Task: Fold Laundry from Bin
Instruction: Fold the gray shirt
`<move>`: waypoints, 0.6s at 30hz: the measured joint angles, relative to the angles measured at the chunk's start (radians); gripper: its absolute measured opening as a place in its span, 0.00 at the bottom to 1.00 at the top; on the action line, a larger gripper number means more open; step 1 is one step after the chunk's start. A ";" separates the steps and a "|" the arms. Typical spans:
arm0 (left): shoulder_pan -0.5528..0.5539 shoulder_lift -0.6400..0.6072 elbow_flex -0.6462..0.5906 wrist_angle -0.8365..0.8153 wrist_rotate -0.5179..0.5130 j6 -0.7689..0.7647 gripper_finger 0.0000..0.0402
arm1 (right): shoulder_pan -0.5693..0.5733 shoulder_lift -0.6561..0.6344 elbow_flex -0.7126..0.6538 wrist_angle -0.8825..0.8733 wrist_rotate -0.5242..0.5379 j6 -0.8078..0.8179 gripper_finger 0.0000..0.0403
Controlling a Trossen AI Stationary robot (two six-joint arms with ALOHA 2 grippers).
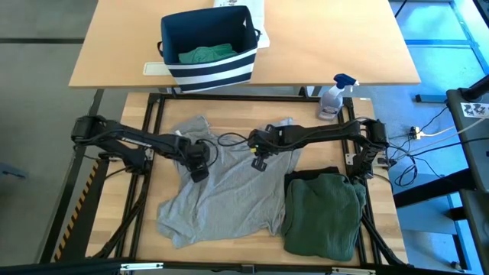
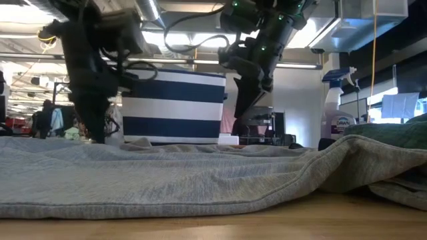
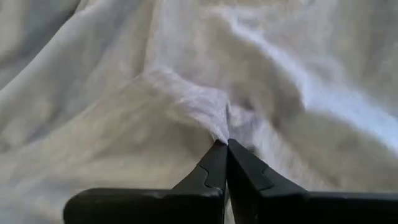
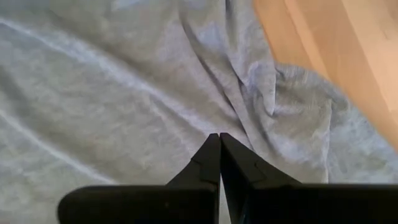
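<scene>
Grey shirt (image 1: 229, 191) lies flat on the near table, soft and light, best taken at an edge fold. Left gripper (image 3: 224, 149) is clenched on a small pinch of it; right gripper (image 1: 260, 162) hovers clenched, empty, above its far right part

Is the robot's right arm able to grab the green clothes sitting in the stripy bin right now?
Probably not easily. The right gripper hangs shut over the grey shirt, while the bin sits on the farther table beyond the frame. Nothing covers the teal-green cloth, but the bin's walls mean reaching down from above.
</scene>
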 joint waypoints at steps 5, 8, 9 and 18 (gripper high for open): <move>-0.098 -0.082 0.062 -0.284 -0.052 -0.166 0.00 | 0.000 0.000 0.000 -0.027 0.001 0.000 0.02; -0.175 -0.115 0.107 -0.450 -0.045 -0.295 0.00 | 0.000 0.000 0.000 -0.024 0.001 0.000 0.02; -0.205 -0.119 0.121 -0.495 -0.033 -0.340 0.00 | 0.000 0.000 0.000 -0.022 0.001 0.000 0.02; -0.442 -0.118 0.142 -0.729 0.305 -0.650 0.00 | 0.000 0.000 0.000 -0.018 0.001 0.000 0.02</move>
